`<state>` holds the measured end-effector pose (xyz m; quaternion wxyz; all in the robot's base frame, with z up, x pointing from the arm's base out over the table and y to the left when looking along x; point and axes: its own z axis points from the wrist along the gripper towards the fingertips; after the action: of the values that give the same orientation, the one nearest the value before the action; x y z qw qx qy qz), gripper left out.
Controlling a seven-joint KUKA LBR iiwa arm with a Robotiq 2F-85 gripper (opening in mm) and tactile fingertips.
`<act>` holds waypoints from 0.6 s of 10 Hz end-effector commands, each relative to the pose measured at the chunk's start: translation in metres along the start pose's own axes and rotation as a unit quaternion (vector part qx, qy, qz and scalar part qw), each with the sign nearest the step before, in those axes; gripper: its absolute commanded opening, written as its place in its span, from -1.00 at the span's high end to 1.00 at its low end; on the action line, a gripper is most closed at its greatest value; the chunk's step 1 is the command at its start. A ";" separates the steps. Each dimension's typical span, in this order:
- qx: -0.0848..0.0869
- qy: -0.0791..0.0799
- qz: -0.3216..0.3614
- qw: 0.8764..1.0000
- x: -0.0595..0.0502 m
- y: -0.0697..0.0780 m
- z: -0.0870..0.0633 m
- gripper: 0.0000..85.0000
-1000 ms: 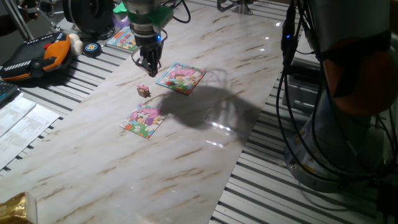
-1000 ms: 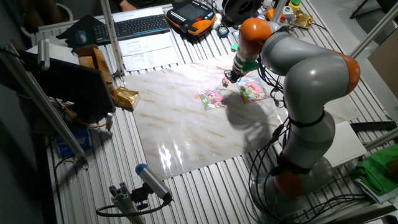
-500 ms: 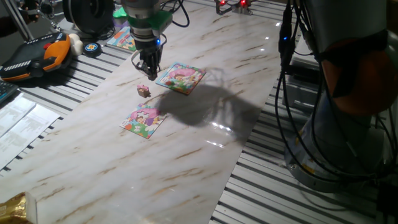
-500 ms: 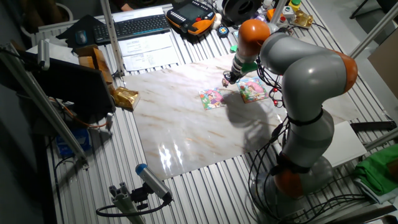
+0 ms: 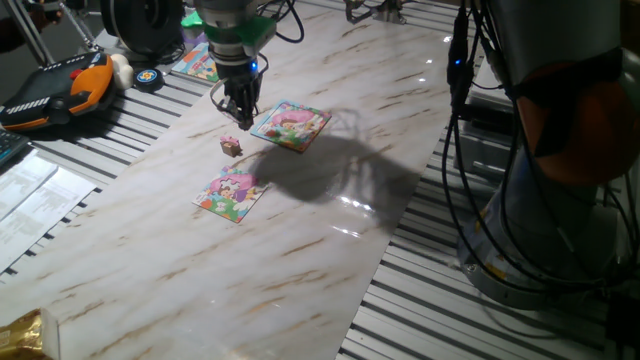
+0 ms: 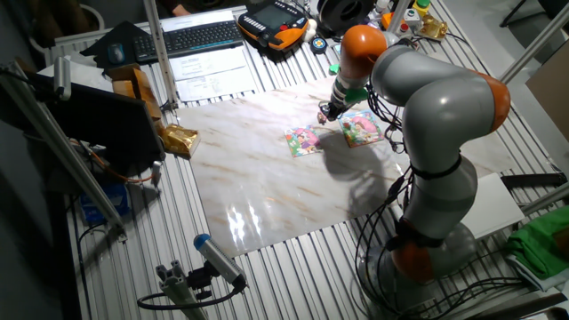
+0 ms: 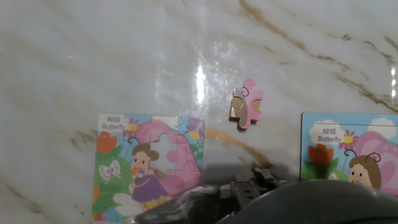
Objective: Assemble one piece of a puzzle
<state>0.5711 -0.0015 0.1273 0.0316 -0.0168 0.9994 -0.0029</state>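
The piece [image 5: 232, 146] lies loose on the marble table, pink face up; it shows in the hand view [image 7: 247, 103] and, tiny, in the other fixed view [image 6: 323, 117]. The puzzle [image 5: 232, 193] lies flat nearer the front, with an empty slot in its pink middle [image 7: 163, 147]; it also shows in the other fixed view [image 6: 304, 140]. My gripper [image 5: 238, 117] hangs above the table, a little behind the piece and apart from it. Its fingers [image 7: 256, 179] are shut and hold nothing.
A larger square board [image 5: 290, 125] lies right of the gripper, also in the hand view [image 7: 348, 149]. An orange and black pendant [image 5: 60, 90], a tape roll [image 5: 148, 77] and more boards [image 5: 195, 62] sit at the back left. The slatted frame [image 5: 420, 300] borders the marble.
The gripper has hardly moved. The piece and both boards have not moved.
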 end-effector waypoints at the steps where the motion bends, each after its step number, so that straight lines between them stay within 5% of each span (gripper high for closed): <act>1: 0.003 -0.001 0.002 1.000 0.000 0.000 0.000 0.98; 6: 0.009 -0.009 0.012 1.000 -0.005 -0.003 0.002 0.98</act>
<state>0.5772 -0.0047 0.1254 0.0407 -0.0041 0.9991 -0.0087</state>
